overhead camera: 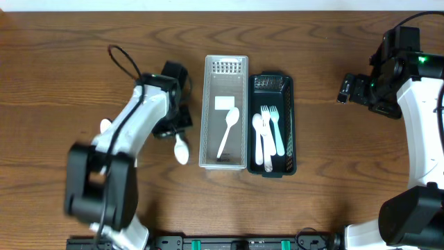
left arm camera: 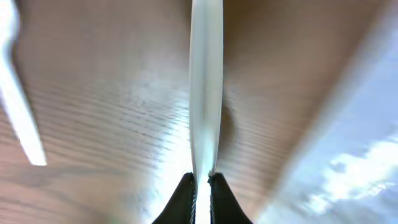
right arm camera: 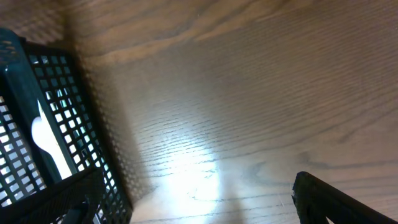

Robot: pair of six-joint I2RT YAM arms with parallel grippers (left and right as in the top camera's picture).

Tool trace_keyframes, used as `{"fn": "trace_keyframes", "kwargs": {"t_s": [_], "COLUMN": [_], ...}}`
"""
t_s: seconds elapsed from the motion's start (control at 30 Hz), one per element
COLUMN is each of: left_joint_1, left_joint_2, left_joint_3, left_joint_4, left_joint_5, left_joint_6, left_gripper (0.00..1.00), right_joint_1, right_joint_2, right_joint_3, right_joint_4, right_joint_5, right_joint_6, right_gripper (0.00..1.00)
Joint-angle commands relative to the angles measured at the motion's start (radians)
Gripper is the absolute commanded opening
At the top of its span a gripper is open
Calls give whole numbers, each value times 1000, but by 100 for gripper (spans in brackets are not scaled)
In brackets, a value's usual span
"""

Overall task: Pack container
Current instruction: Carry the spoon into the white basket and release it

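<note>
The left hand (left arm camera: 201,186) is clamped on the handle of a white spoon (overhead camera: 181,150). In the left wrist view, its two fingertips pinch the handle near one end. The spoon's bowl is held above the bench (overhead camera: 83,42), just left of the white basket (overhead camera: 208,111), which already holds one spoon (overhead camera: 229,127). The dark basket (overhead camera: 288,125) beside it holds forks and spoons. The right hand (right arm camera: 199,202) is spread wide, grips nothing, and is parked well apart on the far side of the dark basket.

We judge the step in hand to be carrying the gripped spoon into a basket, probably the white one.

1. Raise the spoon until its bowl clears the basket wall before we traverse.
2. The grip is near the bowl end, so we expect the spoon to pivot. Move slowly.
3. Align the spoon with the long axis of the basket, then lower and release.
4. Avoid the second white utensil (overhead camera: 104,126), which lies close by the left arm.
</note>
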Motion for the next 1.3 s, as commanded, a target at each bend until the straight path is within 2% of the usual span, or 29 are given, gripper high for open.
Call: {"fn": "trace_keyframes", "kwargs": {"t_s": [0.0,0.13,0.3,0.63,0.83,0.93,1.0,1.07,1.27], "left_joint_1": [-93,-230,-351,-350,-353,-354,-355,-354,-354], "left_joint_2": [-170,-253,-213,76,125,109,89,63,-82], "left_joint_3": [93,113,107,107,107,108,108,113,155], "left_joint_4": [-7,21,85,126,116,103,92,78,16], "left_joint_5": [-71,-153,-182,-132,-95,-94,-94,-95,-166], "left_joint_6": [34,33,34,22,22,23,43,89,176], "left_gripper": [6,6,6,6,7,17,38,64,74], "right_joint_1": [-2,-2,-2,-2,-2,-2,-2,-2,-2], "right_joint_2": [-1,-1,-1,-1,-1,-1,-1,-1,-1], "right_joint_3": [-4,-4,-4,-4,-4,-4,-4,-4,-4], "right_joint_4": [2,3,0,-2,-1,-1,-1,-1,-1], "right_joint_5": [-4,-4,-4,-4,-4,-4,-4,-4,-4], "right_joint_6": [-7,-7,-7,-7,-7,-7,-7,-7,-7], "right_gripper": [99,99,99,99,99,99,99,99,99]}}
